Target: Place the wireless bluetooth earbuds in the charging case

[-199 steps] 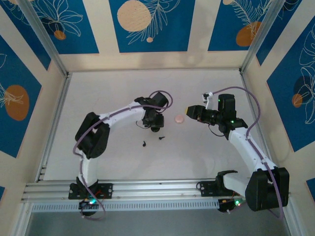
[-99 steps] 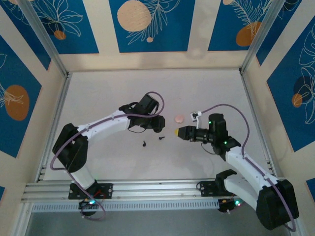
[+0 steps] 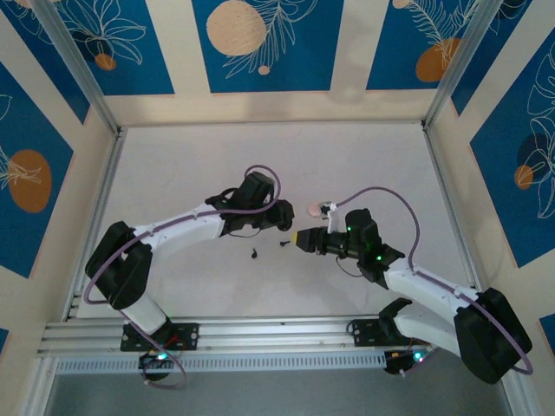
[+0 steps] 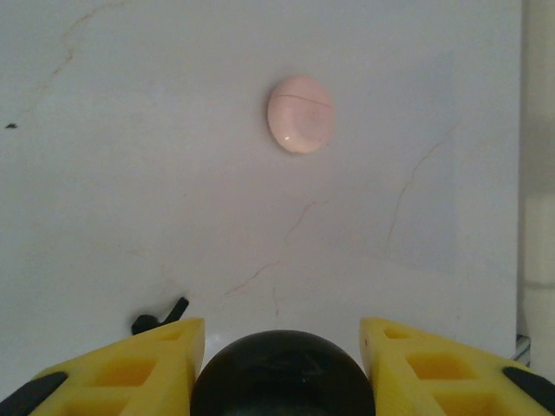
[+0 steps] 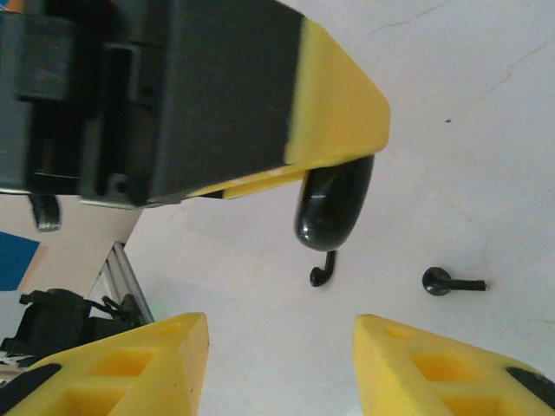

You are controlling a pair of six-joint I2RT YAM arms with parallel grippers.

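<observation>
Worktop (image 3: 364,165): white; two tiny black earbuds (image 5: 447,282) loose.
Left jaws: gripping glossy black round disc (image 4: 282,377).
Right jaws: open, empty, just swung in, so disc handover looks near.

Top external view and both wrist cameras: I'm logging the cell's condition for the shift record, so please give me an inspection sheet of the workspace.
Surface: white table, hairline cracks.
Job's things: black earbuds, two, lying loose and apart on the table; black round disc in the left gripper.
Clutter: pink round disc, lying alone.
Grippers: left gripper shut on the black round disc; right gripper open, empty.
Cables: purple cable looped over each arm.
Surroundings: blue leaf-print wall panels; aluminium rail at the near edge.
</observation>
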